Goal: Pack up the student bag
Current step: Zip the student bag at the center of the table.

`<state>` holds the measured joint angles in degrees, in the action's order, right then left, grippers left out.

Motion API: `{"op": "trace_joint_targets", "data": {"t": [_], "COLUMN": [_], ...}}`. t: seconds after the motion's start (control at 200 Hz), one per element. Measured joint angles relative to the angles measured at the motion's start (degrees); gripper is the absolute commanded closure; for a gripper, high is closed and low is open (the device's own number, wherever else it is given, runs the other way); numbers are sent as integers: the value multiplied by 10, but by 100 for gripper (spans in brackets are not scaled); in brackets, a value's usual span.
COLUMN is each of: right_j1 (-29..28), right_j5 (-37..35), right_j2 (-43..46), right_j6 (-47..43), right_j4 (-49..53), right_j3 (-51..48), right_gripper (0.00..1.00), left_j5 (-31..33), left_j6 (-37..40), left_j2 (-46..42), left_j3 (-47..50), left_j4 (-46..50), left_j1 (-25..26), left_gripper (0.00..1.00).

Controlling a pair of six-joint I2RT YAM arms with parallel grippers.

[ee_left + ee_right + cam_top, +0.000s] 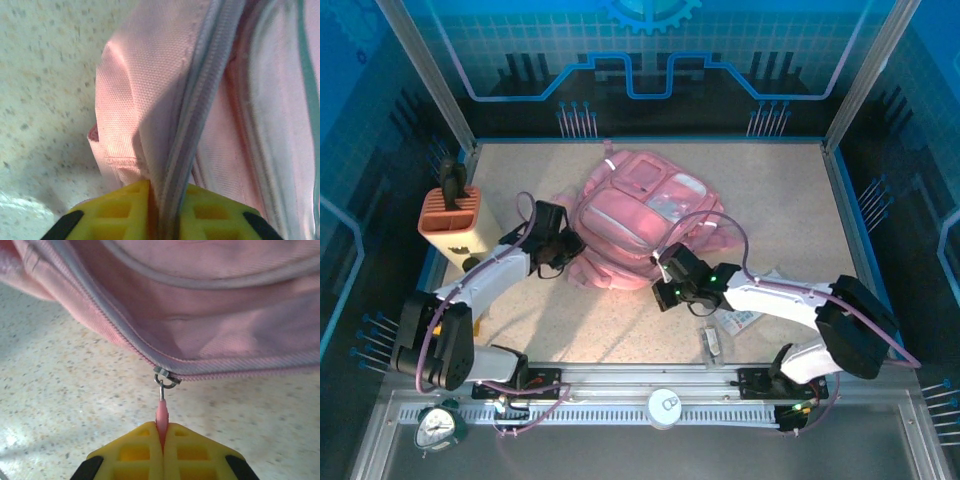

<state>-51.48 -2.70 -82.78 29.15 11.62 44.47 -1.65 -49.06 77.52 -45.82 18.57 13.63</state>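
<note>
The bag (645, 215) is a big soft pink backpack. It lies flat on its back at the middle of the tabletop, nearer the far edge than the near one. Its front pockets face up, one of them pale and glossy, and its top loop points to the far edge. Its body is slumped and creased. A grey zip (100, 315) runs along its near side to a metal slider (165, 377), and a small pink pull (161, 415) stretches straight out from the slider above the tabletop.
</note>
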Motion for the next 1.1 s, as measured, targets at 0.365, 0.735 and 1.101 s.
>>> {"op": "trace_joint_targets", "data": {"t": [0.365, 0.735, 1.101], "right_j1": [-6, -6, -6], "right_j5": [14, 15, 14], "right_j2": [-19, -24, -24], "right_j6": [10, 15, 15], "right_j4": [-15, -19, -23], "right_j3": [3, 3, 3], "right_gripper": [100, 100, 100], "left_j5": [-5, 67, 115], "left_j6": [-38, -206, -294], "left_j2": [-158, -171, -21], "left_j3": [96, 170, 148], "left_j4": [-20, -117, -241], "left_j1": [27, 254, 306], "left_gripper": [40, 37, 50]}}
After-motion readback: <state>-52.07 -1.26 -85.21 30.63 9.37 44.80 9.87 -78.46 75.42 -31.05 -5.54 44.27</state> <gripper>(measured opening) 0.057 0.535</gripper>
